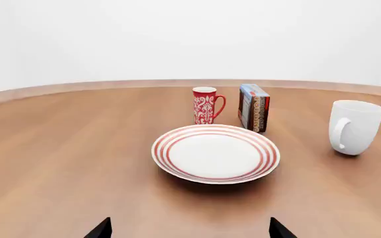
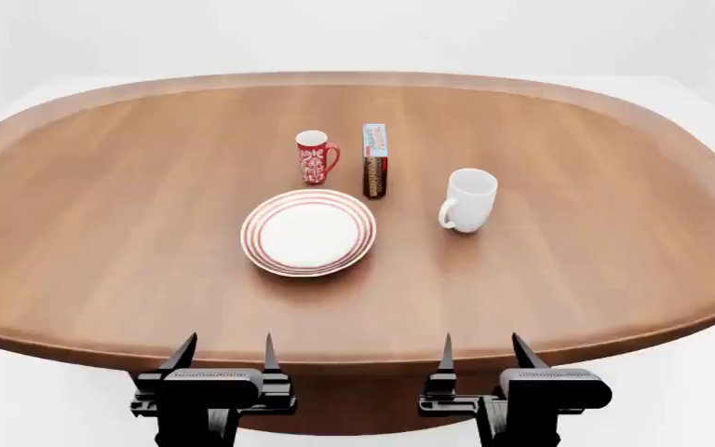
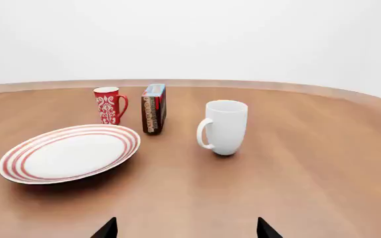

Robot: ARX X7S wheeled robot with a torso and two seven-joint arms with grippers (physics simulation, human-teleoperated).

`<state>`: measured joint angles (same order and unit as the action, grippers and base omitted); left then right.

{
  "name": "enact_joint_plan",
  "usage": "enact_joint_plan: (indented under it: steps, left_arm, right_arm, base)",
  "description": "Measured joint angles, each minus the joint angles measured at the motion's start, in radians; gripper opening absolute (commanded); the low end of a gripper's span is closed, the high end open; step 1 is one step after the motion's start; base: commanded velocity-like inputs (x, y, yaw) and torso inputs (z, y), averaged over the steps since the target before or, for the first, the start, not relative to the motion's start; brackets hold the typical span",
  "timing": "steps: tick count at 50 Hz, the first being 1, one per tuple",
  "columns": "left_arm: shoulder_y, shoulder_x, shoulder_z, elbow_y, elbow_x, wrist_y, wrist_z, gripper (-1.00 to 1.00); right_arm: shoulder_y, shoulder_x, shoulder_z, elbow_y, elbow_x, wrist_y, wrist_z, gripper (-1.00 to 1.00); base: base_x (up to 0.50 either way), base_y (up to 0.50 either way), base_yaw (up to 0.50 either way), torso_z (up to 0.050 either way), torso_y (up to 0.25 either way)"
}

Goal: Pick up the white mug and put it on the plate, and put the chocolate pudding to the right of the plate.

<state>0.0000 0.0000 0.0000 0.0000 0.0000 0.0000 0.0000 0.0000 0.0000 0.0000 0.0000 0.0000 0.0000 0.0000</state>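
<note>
The white mug [image 2: 469, 199] [image 3: 225, 127] [image 1: 354, 126] stands upright on the table, right of the plate, handle toward me and slightly left. The red-ringed plate [image 2: 309, 233] [image 1: 216, 153] [image 3: 70, 152] lies near the middle with nothing on it. Behind it, between the two mugs, the chocolate pudding [image 2: 375, 160] [image 1: 254, 107] [image 3: 154, 108] box stands on edge. My left gripper [image 2: 224, 352] [image 1: 189, 231] and right gripper [image 2: 482, 348] [image 3: 186, 230] hover open at the near table edge, nothing between their fingers, well short of all objects.
A red mug with white pattern [image 2: 316, 156] [image 1: 206, 105] [image 3: 109, 105] stands behind the plate, left of the pudding box. The oval wooden table [image 2: 581, 279] has a raised rim all round; white floor and walls lie beyond.
</note>
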Motion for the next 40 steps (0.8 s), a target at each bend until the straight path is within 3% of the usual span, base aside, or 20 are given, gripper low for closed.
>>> enact_joint_plan:
  steps: [12, 31, 40]
  left_arm:
    - [-0.005, -0.024, 0.032, -0.013, -0.013, 0.006, -0.032, 1.00]
    - [-0.008, -0.061, 0.076, -0.022, -0.029, 0.022, -0.083, 1.00]
    - [-0.011, -0.076, 0.086, -0.019, -0.041, 0.014, -0.101, 1.00]
  right_arm:
    - [-0.002, 0.024, -0.034, -0.001, 0.042, -0.009, 0.004, 1.00]
    - [0.003, 0.061, -0.088, -0.001, 0.055, 0.005, 0.052, 1.00]
    - [0.006, 0.072, -0.102, -0.015, 0.069, 0.020, 0.068, 1.00]
  base:
    - [0.00, 0.00, 0.00, 0.000, 0.000]
    - [0.00, 0.49, 0.00, 0.000, 0.000]
    - [0.00, 0.05, 0.00, 0.000, 0.000]
